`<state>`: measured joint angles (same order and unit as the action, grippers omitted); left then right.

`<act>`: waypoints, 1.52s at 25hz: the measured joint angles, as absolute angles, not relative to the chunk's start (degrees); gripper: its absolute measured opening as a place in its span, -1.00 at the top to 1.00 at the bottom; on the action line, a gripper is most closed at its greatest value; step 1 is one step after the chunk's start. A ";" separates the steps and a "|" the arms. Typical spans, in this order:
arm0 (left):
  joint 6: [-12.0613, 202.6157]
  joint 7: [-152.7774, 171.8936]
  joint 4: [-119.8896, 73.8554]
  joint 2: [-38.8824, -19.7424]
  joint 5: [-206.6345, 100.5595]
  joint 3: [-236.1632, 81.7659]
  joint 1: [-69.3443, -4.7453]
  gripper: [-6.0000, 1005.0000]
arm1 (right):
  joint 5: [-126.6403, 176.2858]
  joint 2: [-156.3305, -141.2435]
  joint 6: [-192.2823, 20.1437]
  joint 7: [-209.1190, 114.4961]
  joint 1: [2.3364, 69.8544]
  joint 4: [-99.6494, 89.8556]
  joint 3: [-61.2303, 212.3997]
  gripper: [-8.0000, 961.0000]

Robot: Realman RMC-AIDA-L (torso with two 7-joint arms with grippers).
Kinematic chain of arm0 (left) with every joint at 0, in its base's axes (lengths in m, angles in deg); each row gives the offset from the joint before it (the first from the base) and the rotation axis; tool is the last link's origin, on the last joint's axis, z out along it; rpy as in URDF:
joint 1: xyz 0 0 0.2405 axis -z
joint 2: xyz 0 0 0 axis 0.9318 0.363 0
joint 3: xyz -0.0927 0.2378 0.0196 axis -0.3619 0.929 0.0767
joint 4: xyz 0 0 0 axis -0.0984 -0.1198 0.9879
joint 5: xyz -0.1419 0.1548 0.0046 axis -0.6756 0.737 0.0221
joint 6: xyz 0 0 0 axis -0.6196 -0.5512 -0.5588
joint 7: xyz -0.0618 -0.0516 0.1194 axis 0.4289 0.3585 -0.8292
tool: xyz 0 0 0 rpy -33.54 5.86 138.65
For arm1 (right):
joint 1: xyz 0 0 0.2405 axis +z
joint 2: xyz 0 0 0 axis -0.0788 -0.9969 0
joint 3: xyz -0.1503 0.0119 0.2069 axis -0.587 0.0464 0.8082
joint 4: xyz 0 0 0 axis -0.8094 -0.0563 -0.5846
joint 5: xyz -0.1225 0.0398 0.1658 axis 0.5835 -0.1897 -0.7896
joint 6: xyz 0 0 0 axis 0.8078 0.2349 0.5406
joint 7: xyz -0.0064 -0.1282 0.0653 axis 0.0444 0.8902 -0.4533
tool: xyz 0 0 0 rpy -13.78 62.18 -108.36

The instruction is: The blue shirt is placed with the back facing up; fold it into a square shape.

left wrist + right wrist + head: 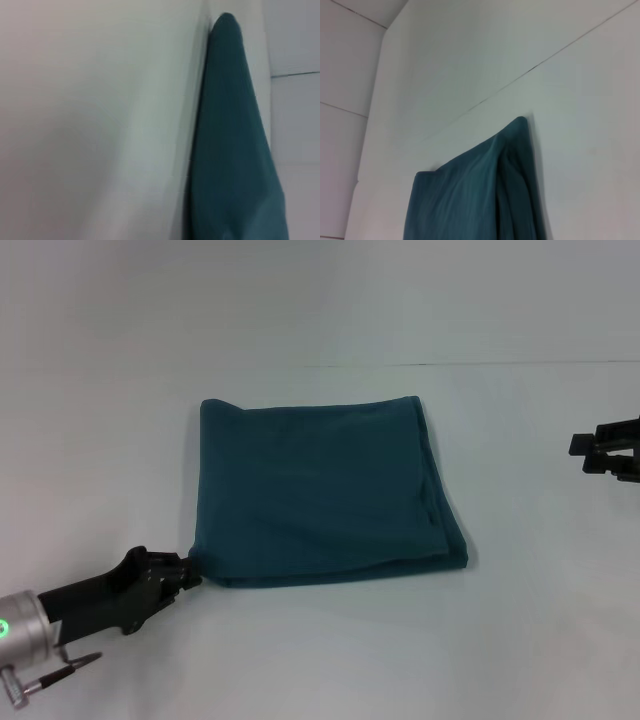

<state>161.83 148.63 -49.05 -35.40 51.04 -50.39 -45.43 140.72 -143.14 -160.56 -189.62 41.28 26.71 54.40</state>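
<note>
Smooth white table (pixel 330 660), soft blue shirt (pixel 325 495) squarish; left gripper (pixel 188 572) state unclear

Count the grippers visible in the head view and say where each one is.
2. The left gripper is at the near left corner of the folded blue shirt. The right gripper is off to the shirt's right, apart from it, at the picture's edge.

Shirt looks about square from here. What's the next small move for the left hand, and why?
Probably ease the left hand off the near left corner of the blue shirt and back away. The shirt already lies folded in a rough square on the table, and the right hand sits well clear on the right.
</note>
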 joint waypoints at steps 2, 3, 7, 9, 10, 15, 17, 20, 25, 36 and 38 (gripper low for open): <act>161.94 148.50 -49.74 -35.40 51.04 -50.42 -46.09 0.82 | 140.26 -143.23 -160.68 -188.70 41.14 26.65 54.85 0.17; 162.01 148.47 -50.41 -35.40 51.06 -50.51 -46.78 0.80 | 139.82 -143.24 -160.89 -187.98 41.01 26.61 54.99 0.17; 166.60 145.79 -57.66 -35.42 50.56 -53.62 -51.46 0.70 | 136.80 -143.17 -164.61 -181.60 40.47 26.07 55.25 0.08; 172.57 139.61 -60.33 -34.87 49.99 -56.36 -51.69 0.65 | 135.48 -143.18 -165.71 -178.05 40.01 26.05 55.29 0.02; 175.40 136.38 -60.61 -34.23 50.15 -57.15 -51.24 0.49 | 135.33 -143.20 -165.65 -176.68 39.85 26.16 55.24 -0.07; 186.44 122.40 -62.24 -30.11 57.50 -57.49 -44.48 -0.04 | 135.26 -143.98 -163.02 -159.82 38.67 27.36 54.72 -0.48; 186.61 120.09 -62.58 -29.36 60.54 -56.03 -42.01 -0.18 | 135.12 -145.36 -162.26 -152.99 38.21 28.09 54.69 -0.56; 186.15 116.86 -62.86 -28.65 62.51 -51.09 -37.83 -0.43 | 134.88 -147.88 -162.83 -148.53 38.40 29.82 54.30 -0.68; 184.93 115.90 -63.25 -27.87 62.76 -41.91 -32.13 -0.75 | 134.54 -151.54 -164.81 -147.18 39.50 34.42 50.25 -0.88; 184.23 118.27 -63.15 -27.22 62.83 -37.26 -25.49 -0.86 | 131.87 -151.88 -167.18 -149.60 41.53 34.11 49.41 -0.89; 184.07 118.97 -63.15 -27.40 62.84 -37.23 -25.29 -0.86 | 131.63 -151.88 -166.98 -149.60 41.05 34.01 49.61 -0.89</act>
